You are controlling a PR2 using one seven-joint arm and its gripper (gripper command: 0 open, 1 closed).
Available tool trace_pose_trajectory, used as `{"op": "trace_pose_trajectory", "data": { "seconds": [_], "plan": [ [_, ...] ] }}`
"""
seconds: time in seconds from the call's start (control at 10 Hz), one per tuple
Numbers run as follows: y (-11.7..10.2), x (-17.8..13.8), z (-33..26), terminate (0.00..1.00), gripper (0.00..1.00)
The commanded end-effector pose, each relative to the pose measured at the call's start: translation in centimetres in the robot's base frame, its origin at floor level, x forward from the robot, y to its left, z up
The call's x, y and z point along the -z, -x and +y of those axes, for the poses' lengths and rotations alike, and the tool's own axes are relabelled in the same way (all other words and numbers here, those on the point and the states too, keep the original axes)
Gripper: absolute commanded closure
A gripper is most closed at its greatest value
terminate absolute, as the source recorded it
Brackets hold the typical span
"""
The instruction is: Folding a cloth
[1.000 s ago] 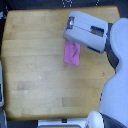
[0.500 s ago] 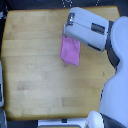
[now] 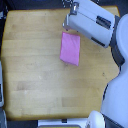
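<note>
Best to keep drawing the end effector [image 3: 66, 25], jaw state not discernible, away from the folded cloth [image 3: 70, 48] lying flat just below it on the counter [image 3: 30, 60], leaving it alone.

Cloth [image 3: 70, 48] flat on table [image 3: 35, 75], pink-magenta, narrow rectangle, long side running roughly from far edge toward near edge, slightly tilted. Lies in far half, nearer exterior view's right edge. Arm [image 3: 95, 22] reaches in over far right corner. Gripper [image 3: 67, 23] just beyond cloth's far end; jaws too blurred to judge; contact with cloth unclear.
</note>
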Motion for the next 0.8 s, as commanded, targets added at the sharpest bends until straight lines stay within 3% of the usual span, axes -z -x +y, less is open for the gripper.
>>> {"op": "trace_pose_trajectory", "data": {
  "seconds": [0.0, 0.1, 0.5, 0.7],
  "plan": [
    [-2.7, -7.4, -3.5, 0.00, 0.00],
    [-2.2, -9.8, -5.3, 0.00, 0.00],
    [-4.5, -12.3, -10.0, 0.00, 0.00],
    [-5.2, -13.3, -15.9, 0.00, 0.00]
  ]
}}
